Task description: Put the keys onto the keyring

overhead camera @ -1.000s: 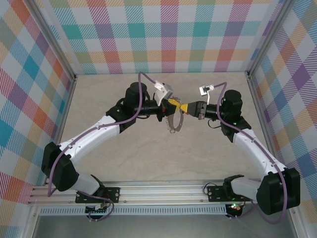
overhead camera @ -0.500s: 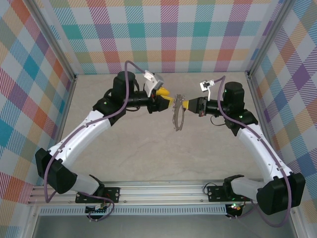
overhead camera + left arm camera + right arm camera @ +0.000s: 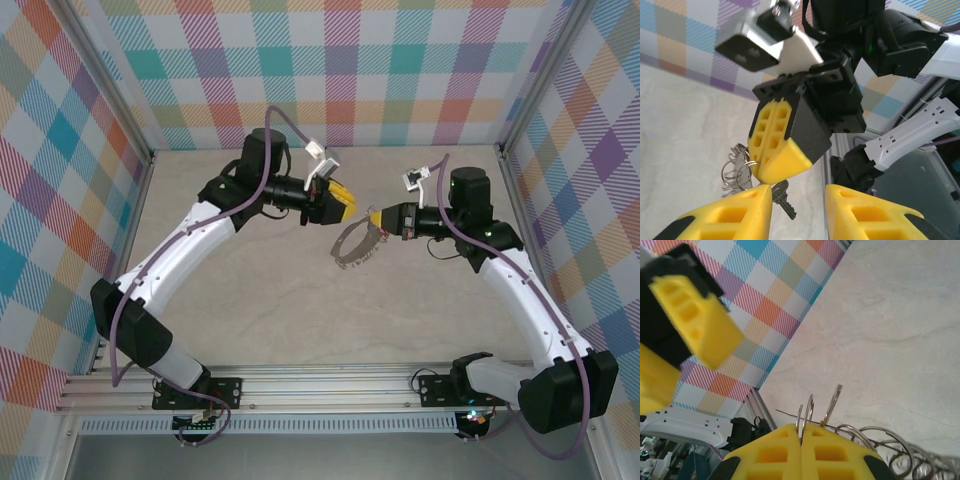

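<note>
My right pincer [image 3: 801, 434] is clamped shut on the keyring [image 3: 352, 247], which hangs from its fingertips just right of the middle of the overhead frame; the ring's wire loops crowd the lower right of my right wrist view. My left pincer [image 3: 798, 199] stands open, nothing between its fingers, close beside the right one. A small silver key [image 3: 784, 201] dangles just under the right fingertips, low in the left wrist view

Btm edge cuts off keyring [image 3: 855, 428]; key [image 3: 786, 205] top hidden.
</note>
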